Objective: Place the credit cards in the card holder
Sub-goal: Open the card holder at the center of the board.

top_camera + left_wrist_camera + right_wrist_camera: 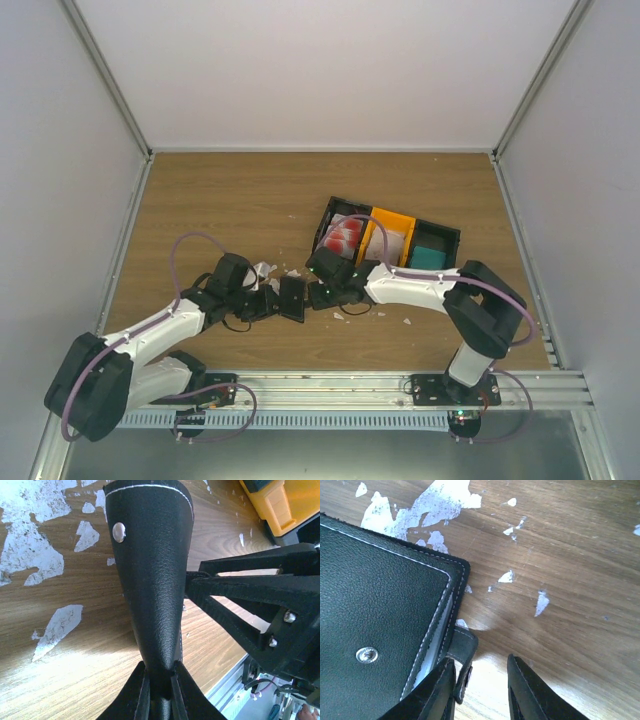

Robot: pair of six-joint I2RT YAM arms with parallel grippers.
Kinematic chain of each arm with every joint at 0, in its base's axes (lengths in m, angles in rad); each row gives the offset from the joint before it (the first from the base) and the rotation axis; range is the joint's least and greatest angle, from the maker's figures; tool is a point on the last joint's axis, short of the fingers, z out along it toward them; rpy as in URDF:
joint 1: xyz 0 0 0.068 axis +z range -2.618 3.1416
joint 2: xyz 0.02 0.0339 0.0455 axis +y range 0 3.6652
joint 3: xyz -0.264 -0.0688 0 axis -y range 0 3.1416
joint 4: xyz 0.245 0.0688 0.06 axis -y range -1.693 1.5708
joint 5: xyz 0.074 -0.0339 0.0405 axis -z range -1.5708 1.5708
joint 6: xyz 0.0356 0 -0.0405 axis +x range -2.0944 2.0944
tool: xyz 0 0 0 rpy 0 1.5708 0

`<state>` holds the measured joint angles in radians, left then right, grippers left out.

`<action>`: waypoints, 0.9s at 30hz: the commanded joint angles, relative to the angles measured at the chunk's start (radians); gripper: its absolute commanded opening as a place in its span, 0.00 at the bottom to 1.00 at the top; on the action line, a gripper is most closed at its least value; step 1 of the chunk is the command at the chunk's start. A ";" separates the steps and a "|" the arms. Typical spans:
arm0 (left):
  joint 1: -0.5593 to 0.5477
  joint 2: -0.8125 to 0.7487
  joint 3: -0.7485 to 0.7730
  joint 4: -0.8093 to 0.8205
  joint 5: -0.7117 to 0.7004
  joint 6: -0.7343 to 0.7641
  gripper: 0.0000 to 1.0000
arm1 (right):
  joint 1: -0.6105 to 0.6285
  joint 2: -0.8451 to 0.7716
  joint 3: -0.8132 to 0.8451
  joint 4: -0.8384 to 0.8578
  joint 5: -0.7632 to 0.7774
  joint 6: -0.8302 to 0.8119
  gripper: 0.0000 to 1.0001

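Card holder (pixel 291 298) stands mid-frame in the top view, clamped on edge by the left gripper (pixel 161 692); the right gripper (pixel 481 672), fingers spread, sits just beside its clasp tab (pixel 462 650)

Wooden table (pixel 230 195), white enclosure walls (pixel 330 70), aluminium rail (pixel 330 381) at near edge.

You have a wooden bench (pixel 230 195) with white paper scraps (pixel 30 562) scattered near its middle. Right of the middle, a black bin (pixel 321 228) and an orange bin (pixel 392 215) sit touching side by side. A metal rail (pixel 340 385) runs along the near edge.
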<state>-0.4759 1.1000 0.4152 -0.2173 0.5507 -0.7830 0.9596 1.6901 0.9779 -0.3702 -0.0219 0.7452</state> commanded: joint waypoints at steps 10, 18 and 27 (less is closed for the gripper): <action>0.006 0.006 -0.017 0.034 -0.014 0.012 0.10 | -0.009 0.081 0.049 0.021 0.020 -0.036 0.05; 0.011 -0.038 0.013 -0.051 -0.111 0.020 0.62 | -0.025 -0.020 0.039 -0.070 0.057 -0.068 0.00; 0.016 -0.146 0.044 -0.077 -0.158 0.009 0.72 | -0.029 -0.103 0.077 -0.067 -0.106 -0.102 0.01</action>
<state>-0.4690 1.0069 0.4244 -0.2993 0.4301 -0.7734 0.9363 1.6218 1.0134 -0.4431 -0.0391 0.6689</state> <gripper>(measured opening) 0.715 0.023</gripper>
